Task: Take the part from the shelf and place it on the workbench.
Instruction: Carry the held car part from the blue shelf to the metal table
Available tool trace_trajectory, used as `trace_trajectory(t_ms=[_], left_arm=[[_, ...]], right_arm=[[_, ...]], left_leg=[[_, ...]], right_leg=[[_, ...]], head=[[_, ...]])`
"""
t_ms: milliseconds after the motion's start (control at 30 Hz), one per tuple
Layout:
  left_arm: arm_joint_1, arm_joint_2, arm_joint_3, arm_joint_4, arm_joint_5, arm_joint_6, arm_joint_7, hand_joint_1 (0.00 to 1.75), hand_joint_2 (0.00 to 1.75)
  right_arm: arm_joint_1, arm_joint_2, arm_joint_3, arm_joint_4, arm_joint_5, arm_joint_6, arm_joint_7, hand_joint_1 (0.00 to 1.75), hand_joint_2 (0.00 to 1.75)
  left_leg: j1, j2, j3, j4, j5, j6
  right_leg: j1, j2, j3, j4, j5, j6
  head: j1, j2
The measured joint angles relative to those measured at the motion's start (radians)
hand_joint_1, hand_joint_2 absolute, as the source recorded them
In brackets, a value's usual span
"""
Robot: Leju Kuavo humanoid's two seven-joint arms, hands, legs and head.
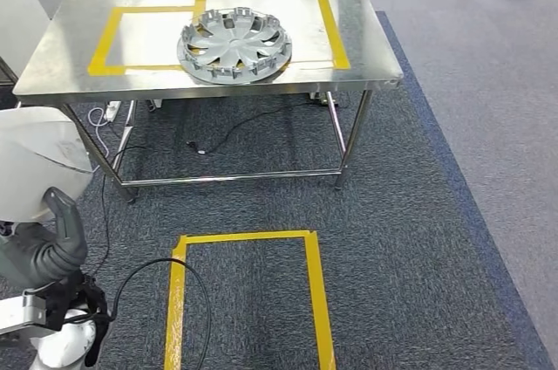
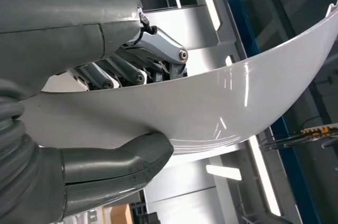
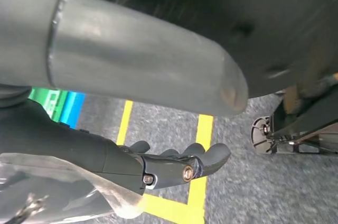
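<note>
Left hand [image 2: 100,102]: thumb [image 2: 131,163] pressed against one face of the white curved part [image 2: 223,102], darker fingers [image 2: 159,57] bearing on the opposite face. The panel is clamped between them. Its glossy surface sweeps away from the fingertips in a long arc, and overhead strip lights are reflected on it. In the head view the same hand [image 1: 56,243] sits low on the robot's left, thumb raised, with the part [image 1: 39,165] standing directly above the thumb as a pale rounded sheet.

Right hand [image 3: 167,163]: thumb long and straight, the darker fingers [image 3: 199,160] lying close alongside one another and lightly curled, with a wide gap between them and the thumb. Nothing is seen held between thumb and fingers. A translucent, crumpled sheet lies against the underside of the hand near the wrist; what it is cannot be told. Below the fingertips is grey carpet crossed by yellow floor tape [image 3: 201,139].

Beyond the left hand, ahead of the robot: a yellow taped rectangle [image 1: 247,239] on the carpet, then the steel workbench [image 1: 59,51], well apart from the held part. The bench top carries yellow tape outlines [image 1: 108,34]. A silver wheel cover [image 1: 234,43] lies flat on it, overlapping the tape lines near the centre. Cables [image 1: 217,139] trail on the floor beneath the bench.
</note>
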Motion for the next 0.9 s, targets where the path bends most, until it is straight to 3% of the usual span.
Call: trace_trajectory(t_ms=[33,67,100,167,200,233,367,433,500,533,567,600,700,767,900], left_arm=[[0.001,0.000,0.000,0.001,0.000,-0.004,0.001,1.75,1.75],[0.003,0.001,0.000,0.001,0.000,-0.008,0.002,1.75,1.75],[0.004,0.002,0.000,0.001,0.001,-0.014,0.003,1.75,1.75],[0.004,0.003,0.000,0.001,0.006,-0.025,0.004,1.75,1.75],[0.005,0.003,0.000,0.001,0.010,-0.029,0.005,1.75,1.75],[0.006,0.004,0.000,0.001,0.013,-0.032,0.005,1.75,1.75],[0.009,0.009,0.001,0.001,0.018,-0.037,0.005,1.75,1.75],[0.010,0.012,0.002,0.000,0.018,-0.037,0.005,1.75,1.75],[0.013,0.015,0.002,0.000,0.019,-0.039,0.005,1.75,1.75],[0.015,0.017,0.003,0.000,0.019,-0.040,0.005,1.75,1.75],[0.017,0.018,0.003,0.000,0.019,-0.041,0.005,1.75,1.75],[0.017,0.019,0.003,0.000,0.020,-0.041,0.005,1.75,1.75],[0.016,0.020,0.003,-0.001,0.020,-0.042,0.005,1.75,1.75],[0.016,0.021,0.004,-0.001,0.020,-0.044,0.005,1.75,1.75],[0.016,0.021,0.006,-0.003,0.021,-0.053,0.005,1.75,1.75]], right_arm=[[0.002,0.000,0.000,0.000,0.000,-0.005,-0.003,0.00,0.00],[0.003,0.000,0.000,0.000,-0.001,-0.010,-0.005,0.00,0.00],[0.004,0.000,0.000,0.000,0.000,-0.016,-0.008,0.00,0.00],[0.004,0.000,0.000,0.000,0.000,-0.024,-0.014,0.00,0.00],[0.003,0.000,0.000,0.000,0.001,-0.028,-0.017,0.00,0.00],[0.003,0.000,0.000,0.000,0.002,-0.032,-0.021,0.00,0.00],[0.003,0.000,0.000,0.000,0.006,-0.043,-0.035,0.00,0.00],[0.003,0.001,0.000,-0.001,0.006,-0.046,-0.039,0.00,0.00],[0.004,0.001,0.001,-0.001,0.008,-0.047,-0.041,0.00,0.00],[0.005,0.001,0.001,-0.001,0.009,-0.047,-0.042,0.00,0.00],[0.005,0.001,0.001,-0.001,0.010,-0.047,-0.042,0.00,0.00],[0.005,0.001,0.001,-0.001,0.010,-0.047,-0.043,0.00,0.00],[0.005,0.002,0.001,-0.001,0.010,-0.048,-0.044,0.00,0.00],[0.004,0.002,0.001,-0.001,0.011,-0.048,-0.045,0.00,0.00],[0.003,0.002,0.001,-0.001,0.012,-0.049,-0.048,0.00,0.00]], left_leg=[[-0.001,-0.006,0.001,0.000,-0.001,0.001],[-0.002,-0.012,0.001,0.001,-0.001,0.002],[-0.003,-0.017,0.002,0.002,-0.002,0.001],[-0.004,-0.026,0.004,0.003,-0.005,-0.003],[-0.006,-0.029,0.004,0.005,-0.007,-0.007],[-0.006,-0.031,0.003,0.006,-0.008,-0.011],[-0.003,-0.031,0.000,0.014,-0.016,-0.033],[-0.001,-0.024,-0.028,0.084,-0.059,-0.046],[0.003,-0.018,-0.088,0.216,-0.121,-0.057],[0.005,-0.018,-0.114,0.268,-0.136,-0.060],[0.006,-0.017,-0.124,0.286,-0.133,-0.062],[0.007,-0.017,-0.115,0.265,-0.111,-0.062],[0.006,-0.007,-0.024,0.072,-0.018,-0.055],[0.003,-0.003,0.002,0.013,-0.010,-0.044],[0.004,-0.008,0.009,0.001,-0.012,-0.015]], right_leg=[[0.000,0.003,-0.028,0.045,-0.008,0.000],[0.001,0.004,-0.038,0.051,0.006,-0.001],[0.001,0.005,-0.028,0.016,0.038,-0.004],[0.002,0.011,0.029,-0.123,0.112,-0.013],[0.003,0.015,0.057,-0.181,0.134,-0.017],[0.004,0.018,0.074,-0.215,0.142,-0.021],[0.005,0.016,0.088,-0.233,0.145,-0.038],[0.001,0.010,0.095,-0.239,0.146,-0.048],[0.001,0.004,0.098,-0.239,0.143,-0.053],[0.001,0.002,0.099,-0.239,0.142,-0.053],[0.001,0.000,0.100,-0.239,0.141,-0.053],[0.001,-0.001,0.102,-0.238,0.140,-0.052],[0.004,-0.001,0.110,-0.236,0.132,-0.042],[0.008,-0.001,0.110,-0.235,0.128,-0.032],[0.005,-0.003,0.099,-0.213,0.106,-0.008]], head=[[0.000,0.000],[0.000,0.000],[0.000,0.000],[0.000,0.000],[0.000,0.000],[0.000,0.000],[-0.002,0.000],[-0.007,0.000],[-0.010,0.000],[-0.010,0.000],[-0.011,0.000],[-0.011,0.000],[-0.011,0.000],[-0.011,0.000],[-0.007,0.000]])
